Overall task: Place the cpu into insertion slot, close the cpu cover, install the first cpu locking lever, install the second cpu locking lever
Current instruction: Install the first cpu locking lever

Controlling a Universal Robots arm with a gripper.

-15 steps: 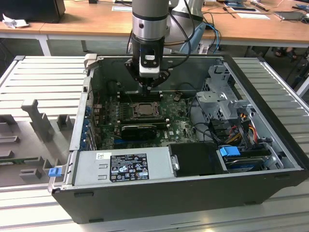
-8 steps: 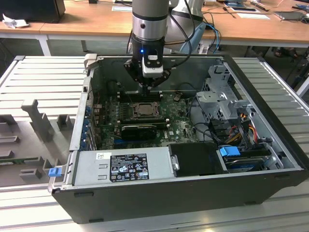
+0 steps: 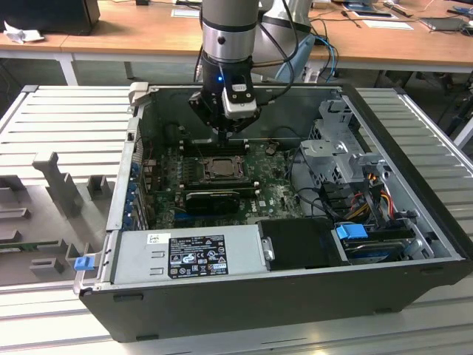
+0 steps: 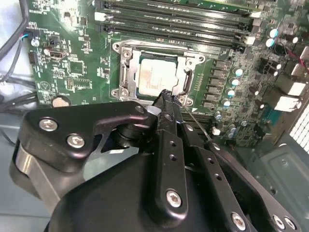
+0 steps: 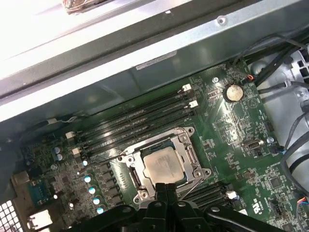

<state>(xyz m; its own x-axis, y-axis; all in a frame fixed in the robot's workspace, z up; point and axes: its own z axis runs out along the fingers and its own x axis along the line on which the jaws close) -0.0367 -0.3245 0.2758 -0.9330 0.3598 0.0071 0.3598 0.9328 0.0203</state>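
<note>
The cpu [image 4: 155, 77] [image 5: 164, 164] lies flat in the insertion slot [image 3: 219, 168] on the green motherboard, silvery top up. The cpu cover [image 4: 126, 72] [image 5: 189, 153] is down around it as a metal frame. My gripper [image 4: 166, 95] [image 5: 166, 187] [image 3: 225, 133] is shut, fingertips together, just above the socket's edge on the side nearest the wrist. A thin wire locking lever [image 4: 195, 122] [image 5: 193, 186] runs slanted right beside the fingertips; whether they touch it cannot be told. Another thin lever wire [image 5: 145, 147] lies along the socket's side by the memory slots.
The open computer case [image 3: 414, 185] walls in the board. Long black memory slots [image 5: 140, 118] run beside the socket, and a black card [image 3: 213, 200] sits on its other side. Cables and a drive cage [image 3: 340, 155] crowd the exterior view's right. A power supply [image 3: 192, 255] fills the front.
</note>
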